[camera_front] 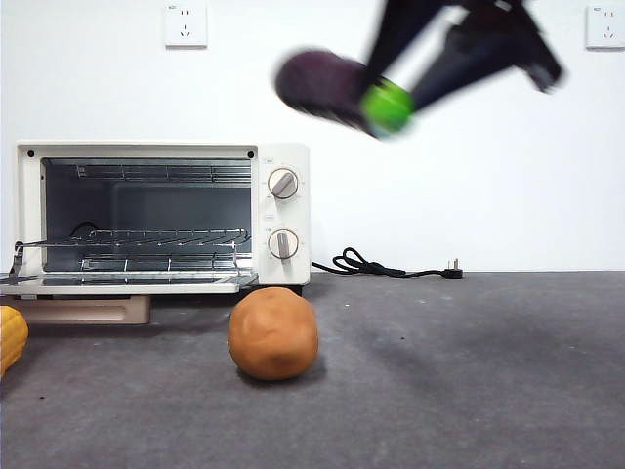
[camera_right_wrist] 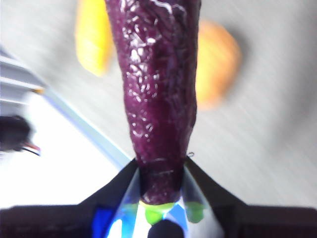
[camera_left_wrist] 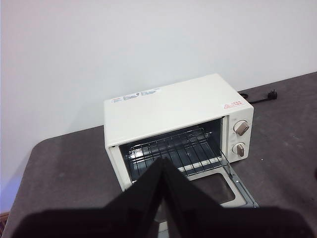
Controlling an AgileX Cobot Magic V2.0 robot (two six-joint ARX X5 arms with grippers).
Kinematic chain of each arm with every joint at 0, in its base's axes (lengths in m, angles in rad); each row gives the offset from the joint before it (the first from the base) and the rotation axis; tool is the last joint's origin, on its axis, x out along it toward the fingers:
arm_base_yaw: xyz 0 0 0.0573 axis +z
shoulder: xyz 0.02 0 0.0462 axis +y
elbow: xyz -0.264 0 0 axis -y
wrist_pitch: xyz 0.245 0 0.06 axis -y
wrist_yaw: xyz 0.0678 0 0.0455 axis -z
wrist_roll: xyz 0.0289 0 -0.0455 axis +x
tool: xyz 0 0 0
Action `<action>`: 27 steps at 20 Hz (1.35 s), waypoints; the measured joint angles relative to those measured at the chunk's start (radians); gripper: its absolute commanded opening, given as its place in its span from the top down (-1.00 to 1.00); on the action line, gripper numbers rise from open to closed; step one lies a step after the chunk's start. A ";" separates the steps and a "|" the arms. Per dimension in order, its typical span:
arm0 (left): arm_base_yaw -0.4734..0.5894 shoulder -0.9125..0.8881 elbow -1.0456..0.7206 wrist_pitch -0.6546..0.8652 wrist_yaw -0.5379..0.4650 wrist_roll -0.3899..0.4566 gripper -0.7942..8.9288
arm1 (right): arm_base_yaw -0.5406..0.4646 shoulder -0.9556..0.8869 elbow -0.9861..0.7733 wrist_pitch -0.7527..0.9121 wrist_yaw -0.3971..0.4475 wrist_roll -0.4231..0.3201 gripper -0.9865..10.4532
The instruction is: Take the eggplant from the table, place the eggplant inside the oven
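Note:
My right gripper (camera_front: 391, 93) is shut on the stem end of the dark purple eggplant (camera_front: 317, 86), holding it in the air in front of and to the right of the oven (camera_front: 161, 215). The right wrist view shows the eggplant (camera_right_wrist: 158, 89) reaching out from between the jaws, its green cap (camera_right_wrist: 158, 210) at their base. The cream oven (camera_left_wrist: 178, 126) stands with its door open and flat, wire rack (camera_front: 132, 237) showing inside. My left gripper (camera_left_wrist: 162, 166) is shut and empty, hovering in front of and above the oven's open mouth.
A round orange-brown ball (camera_front: 273, 333) lies on the dark grey table (camera_front: 469, 371) in front of the oven's knobs. A yellow object (camera_front: 10, 338) sits at the left edge. A black power cable (camera_front: 391, 267) runs along the wall behind.

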 measured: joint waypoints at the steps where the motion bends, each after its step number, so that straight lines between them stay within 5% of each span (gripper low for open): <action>1: 0.000 0.000 0.000 0.000 0.000 0.000 0.85 | 0.024 0.028 0.032 0.030 -0.006 0.013 0.85; 11: 0.000 0.000 0.000 0.000 0.000 0.000 0.85 | 0.126 0.497 0.385 0.198 -0.240 0.105 0.85; 20: 0.000 0.000 0.000 0.000 0.000 0.000 0.85 | 0.114 0.919 0.789 0.331 -0.396 0.333 0.85; 24: 0.000 0.000 0.000 -0.008 0.000 0.000 0.85 | 0.078 1.009 0.863 0.450 -0.399 0.491 0.85; 27: 0.000 0.000 0.000 -0.019 0.000 0.001 0.85 | 0.041 1.020 0.863 0.509 -0.294 0.626 0.85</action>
